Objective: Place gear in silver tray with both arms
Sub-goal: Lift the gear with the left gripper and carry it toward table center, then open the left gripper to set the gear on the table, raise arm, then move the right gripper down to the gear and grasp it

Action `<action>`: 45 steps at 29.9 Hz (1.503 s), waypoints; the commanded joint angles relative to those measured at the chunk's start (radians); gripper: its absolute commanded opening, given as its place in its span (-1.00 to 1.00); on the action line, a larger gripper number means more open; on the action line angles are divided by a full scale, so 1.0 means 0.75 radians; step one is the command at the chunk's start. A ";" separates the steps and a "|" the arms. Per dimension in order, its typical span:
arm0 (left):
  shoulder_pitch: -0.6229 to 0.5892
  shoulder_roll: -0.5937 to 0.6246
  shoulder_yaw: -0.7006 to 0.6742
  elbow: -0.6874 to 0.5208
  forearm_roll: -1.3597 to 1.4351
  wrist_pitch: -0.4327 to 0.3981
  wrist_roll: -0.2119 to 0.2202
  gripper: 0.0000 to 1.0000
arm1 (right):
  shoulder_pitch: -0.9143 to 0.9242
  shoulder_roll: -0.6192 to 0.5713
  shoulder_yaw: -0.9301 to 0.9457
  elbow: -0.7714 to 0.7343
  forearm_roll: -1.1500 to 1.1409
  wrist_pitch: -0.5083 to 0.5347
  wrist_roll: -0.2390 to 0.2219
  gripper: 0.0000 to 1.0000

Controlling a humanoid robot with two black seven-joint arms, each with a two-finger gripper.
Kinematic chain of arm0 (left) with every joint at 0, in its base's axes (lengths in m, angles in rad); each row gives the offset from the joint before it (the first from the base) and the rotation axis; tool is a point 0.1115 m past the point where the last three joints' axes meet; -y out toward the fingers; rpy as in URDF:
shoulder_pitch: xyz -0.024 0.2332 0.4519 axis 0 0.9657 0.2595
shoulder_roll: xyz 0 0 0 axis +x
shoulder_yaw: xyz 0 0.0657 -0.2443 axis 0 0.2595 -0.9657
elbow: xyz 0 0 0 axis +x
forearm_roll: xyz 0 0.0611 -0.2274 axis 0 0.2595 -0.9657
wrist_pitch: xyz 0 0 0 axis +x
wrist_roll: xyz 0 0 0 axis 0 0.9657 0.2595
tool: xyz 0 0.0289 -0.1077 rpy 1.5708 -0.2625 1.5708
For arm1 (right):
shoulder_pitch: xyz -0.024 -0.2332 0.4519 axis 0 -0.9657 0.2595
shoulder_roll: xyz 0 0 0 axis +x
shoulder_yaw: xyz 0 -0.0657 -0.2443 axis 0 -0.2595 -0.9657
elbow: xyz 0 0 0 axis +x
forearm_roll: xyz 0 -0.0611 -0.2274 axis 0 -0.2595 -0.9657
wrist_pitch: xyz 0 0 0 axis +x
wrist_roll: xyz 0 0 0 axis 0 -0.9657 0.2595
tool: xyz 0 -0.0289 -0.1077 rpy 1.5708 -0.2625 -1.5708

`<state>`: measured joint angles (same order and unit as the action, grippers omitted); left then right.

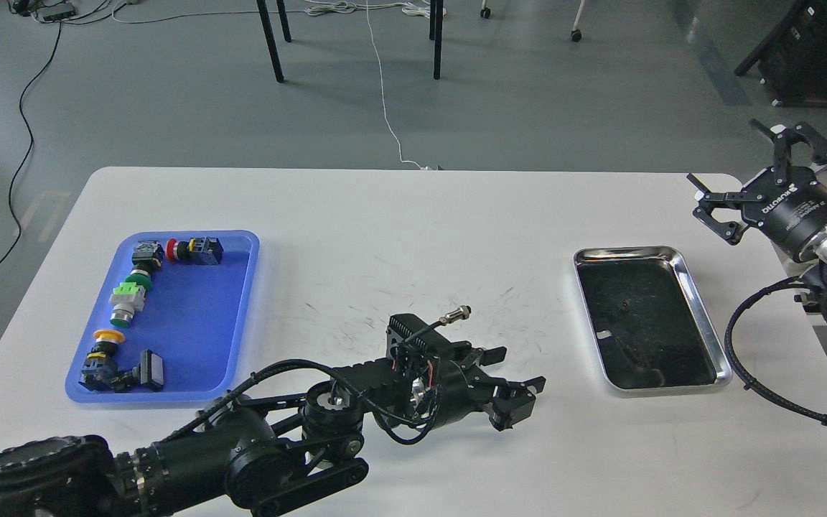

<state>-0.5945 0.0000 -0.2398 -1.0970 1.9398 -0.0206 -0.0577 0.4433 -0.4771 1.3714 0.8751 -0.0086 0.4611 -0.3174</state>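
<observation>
The left gripper [514, 384] sits low in the lower middle of the frame, its black fingers spread apart with nothing between them, pointing toward the right. Its arm runs back along the bottom edge to the lower left corner, looped with black cable hose, and a small silver connector [456, 314] sticks up on a wire just above the wrist.

The right gripper [758, 179] hangs at the upper right, past the table's right edge, its claw fingers splayed wide and empty, aimed up and to the left. A silver wrist disc and a black hose trail down behind it toward the right edge of the frame.

Between them, right of centre, lies the silver tray [701, 316]: shiny steel, rectangular with rounded corners, a raised bright rim and a dark mirror-like bottom. Its long axis runs from the upper part of the frame down toward the lower right, slightly slanted. A tiny dark gear [623, 306] rests on the tray bottom, a little above its middle; its teeth are too small to make out. The tray lies to the right of the left gripper, well apart from it, and below and left of the right gripper.

The white table [399, 230] is scuffed with dark marks around the centre. At the left stands a blue plastic tray [205, 323] holding a curved line of push-button switches [130, 298] with red, green and yellow caps.
</observation>
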 commanded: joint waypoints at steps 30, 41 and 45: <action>0.156 0.239 -1.071 -0.163 -1.422 -0.007 -0.040 0.96 | 0.828 -0.102 -1.378 0.297 -0.318 -0.063 -0.043 0.96; 0.318 0.446 -1.202 -0.251 -1.709 0.009 -0.005 0.96 | 1.159 -0.145 -1.926 0.686 -0.586 -0.048 -0.055 0.96; 0.367 0.479 -1.222 -0.298 -1.762 0.011 0.024 0.96 | 1.256 -0.133 -2.068 0.764 -0.600 -0.046 -0.057 0.96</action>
<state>-0.3445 0.3423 -1.1481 -1.2988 0.6420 -0.0140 -0.0527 1.3401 -0.5819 -0.1073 1.4091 -0.4462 0.4253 -0.3592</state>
